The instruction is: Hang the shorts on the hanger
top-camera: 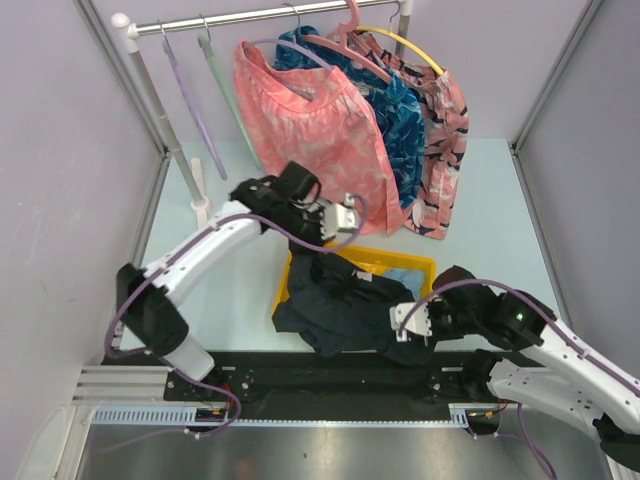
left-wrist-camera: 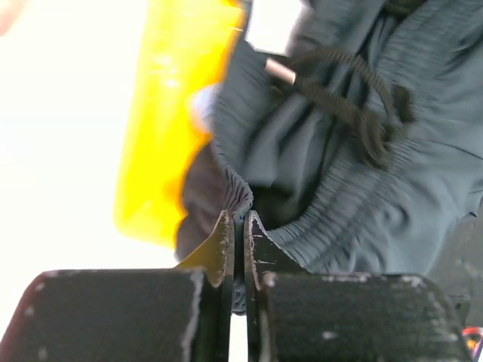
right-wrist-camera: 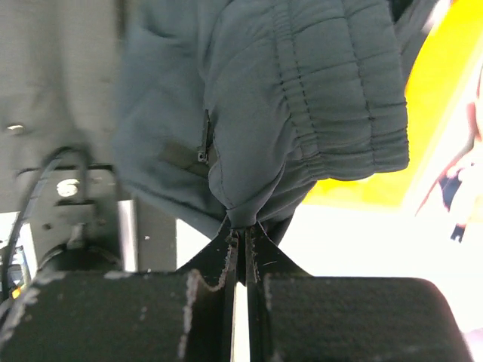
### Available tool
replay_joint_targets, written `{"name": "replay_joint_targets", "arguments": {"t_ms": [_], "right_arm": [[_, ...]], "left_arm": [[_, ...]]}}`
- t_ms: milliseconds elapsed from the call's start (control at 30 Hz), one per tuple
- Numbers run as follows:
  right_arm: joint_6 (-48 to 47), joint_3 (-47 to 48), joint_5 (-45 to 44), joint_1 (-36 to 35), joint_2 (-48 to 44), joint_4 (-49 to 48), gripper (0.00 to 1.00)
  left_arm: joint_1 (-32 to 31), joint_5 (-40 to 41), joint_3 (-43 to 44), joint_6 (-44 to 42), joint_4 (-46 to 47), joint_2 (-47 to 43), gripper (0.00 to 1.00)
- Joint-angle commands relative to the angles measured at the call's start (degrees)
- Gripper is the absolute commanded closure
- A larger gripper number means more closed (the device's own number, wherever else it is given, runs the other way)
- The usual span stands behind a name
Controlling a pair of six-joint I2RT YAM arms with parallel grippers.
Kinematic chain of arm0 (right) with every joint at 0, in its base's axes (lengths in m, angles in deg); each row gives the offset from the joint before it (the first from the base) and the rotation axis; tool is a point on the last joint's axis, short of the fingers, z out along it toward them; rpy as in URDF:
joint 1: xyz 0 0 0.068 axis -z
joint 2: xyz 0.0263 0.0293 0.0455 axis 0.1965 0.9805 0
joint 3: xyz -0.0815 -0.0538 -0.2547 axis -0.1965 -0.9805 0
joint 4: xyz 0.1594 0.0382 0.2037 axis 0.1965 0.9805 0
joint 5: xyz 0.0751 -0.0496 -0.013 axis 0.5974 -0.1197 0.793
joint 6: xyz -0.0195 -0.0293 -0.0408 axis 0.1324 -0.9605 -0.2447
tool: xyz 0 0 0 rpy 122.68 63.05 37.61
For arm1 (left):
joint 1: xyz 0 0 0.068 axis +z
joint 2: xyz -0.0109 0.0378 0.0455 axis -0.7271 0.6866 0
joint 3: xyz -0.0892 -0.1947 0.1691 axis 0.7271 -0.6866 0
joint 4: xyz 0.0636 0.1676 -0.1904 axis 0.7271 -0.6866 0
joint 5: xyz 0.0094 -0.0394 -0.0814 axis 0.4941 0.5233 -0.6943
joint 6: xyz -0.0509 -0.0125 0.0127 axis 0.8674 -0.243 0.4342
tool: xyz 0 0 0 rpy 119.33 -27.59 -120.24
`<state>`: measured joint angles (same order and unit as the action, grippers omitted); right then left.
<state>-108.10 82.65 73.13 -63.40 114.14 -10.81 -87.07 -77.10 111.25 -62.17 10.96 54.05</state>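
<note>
Shorts (top-camera: 345,305) draped over yellow tray (top-camera: 405,262), waistband pinched in clenched left gripper (left-wrist-camera: 238,220); right gripper (right-wrist-camera: 243,232) clamped on fabric fold at their right side.

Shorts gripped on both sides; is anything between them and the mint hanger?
The pink patterned garment hangs against the hanger on the rail, crowding one side; the lavender hanger hangs close on the other. The shorts lie across the yellow tray.

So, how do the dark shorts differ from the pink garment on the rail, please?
The shorts are plain dark, crumpled over the yellow tray; the pink garment is patterned, hanging from the rail. The left claw and right claw pinch the shorts, not the pink garment. Both are fabric.
</note>
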Motion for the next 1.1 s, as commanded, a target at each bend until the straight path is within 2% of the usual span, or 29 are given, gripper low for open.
{"name": "replay_joint_targets", "arguments": {"t_ms": [0, 67, 100, 133, 200, 300, 433, 533, 667, 833, 967, 1067], "right_arm": [[-0.91, -0.35, -3.31, 5.83, 4.30, -7.75, 0.93], [-1.87, -0.18, -0.93, 10.47, 5.44, -8.99, 0.82], [-2.05, -0.09, 2.04, 11.81, 6.32, -10.04, 0.71], [-2.14, 0.00, 3.46, 13.30, 6.94, -10.31, 0.48], [-2.14, 0.61, 7.93, 16.82, 8.43, -9.79, 0.26], [-0.48, 2.37, 13.47, 19.72, 10.80, -7.95, 0.14], [5.40, 5.36, 19.20, 22.71, 14.22, -8.03, 0.07], [12.78, 7.55, 22.54, 27.19, 18.34, -12.41, 0.04], [23.06, 12.65, 30.26, 33.52, 26.86, -19.34, 0.05], [34.92, 16.43, 30.72, 32.57, 35.06, -25.60, 0.07], [37.40, 16.44, 29.50, 29.15, 41.11, -28.85, 0.00], [37.93, 16.17, 25.91, 28.87, 44.20, -32.36, 0.00]], "left_arm": [[4.47, 0.03, -0.23, 7.27, 1.80, -10.70, 1.00], [4.48, 2.14, -2.61, 7.80, 1.63, -12.82, 1.00], [4.56, 3.10, -5.49, 9.81, 2.23, -13.87, 1.00], [4.57, 4.33, -6.91, 10.52, 2.24, -15.45, 1.00], [4.57, 4.78, -10.33, 13.50, 3.20, -16.87, 1.00], [4.57, 5.05, -12.37, 17.63, 4.69, -18.63, 1.00], [4.57, 5.13, -14.04, 19.15, 5.84, -20.47, 1.00], [4.48, 5.40, -15.27, 17.83, 5.85, -22.14, 1.00], [4.48, 5.05, -17.47, 16.77, 6.45, -24.34, 1.00], [4.04, 5.31, -17.74, 15.89, 6.46, -24.87, 1.00], [4.13, 5.84, -17.56, 15.80, 6.90, -24.87, 1.00], [4.12, 5.66, -17.91, 15.37, 6.46, -25.31, 1.00]]}}
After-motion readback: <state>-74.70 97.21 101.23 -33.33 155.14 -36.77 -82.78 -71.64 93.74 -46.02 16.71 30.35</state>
